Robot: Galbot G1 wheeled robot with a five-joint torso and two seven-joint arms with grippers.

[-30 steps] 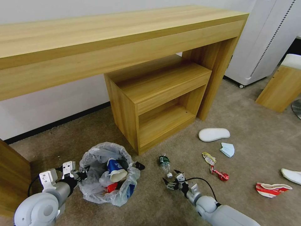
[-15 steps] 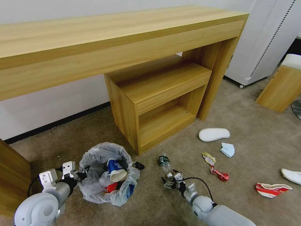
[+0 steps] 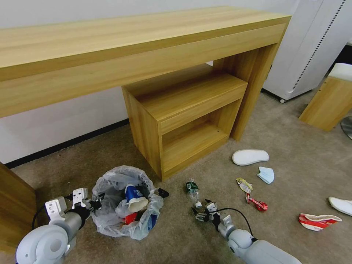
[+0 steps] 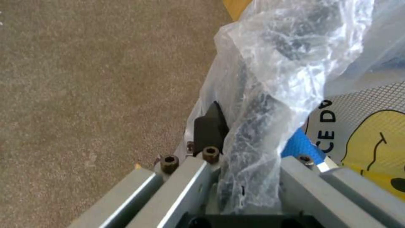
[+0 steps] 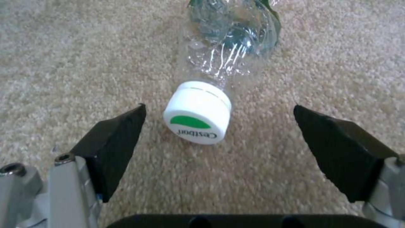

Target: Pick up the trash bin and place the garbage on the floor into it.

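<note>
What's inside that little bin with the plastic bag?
The trash bin holds a blue-white paper cup lying on top, with something red beneath it. The crinkled liner and the cup cover whatever lies deeper. The left end effector grips its rim.

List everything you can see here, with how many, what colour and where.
trash bin: one, dark, clear bag liner, on carpet left of cabinet; holds cups
bottle: one, clear, white cap, lying before the right gripper
slippers: two, white, one near desk leg, one at right edge
face mask: one, light blue, beside slipper
wrappers: two, yellowish and red, mid-floor
paper bowl: one, red-white, crushed, right
desk: one, light wood, with cabinet under it
left gripper: shut on the bin's rim
right gripper: jaws open, at the bottle cap
</note>
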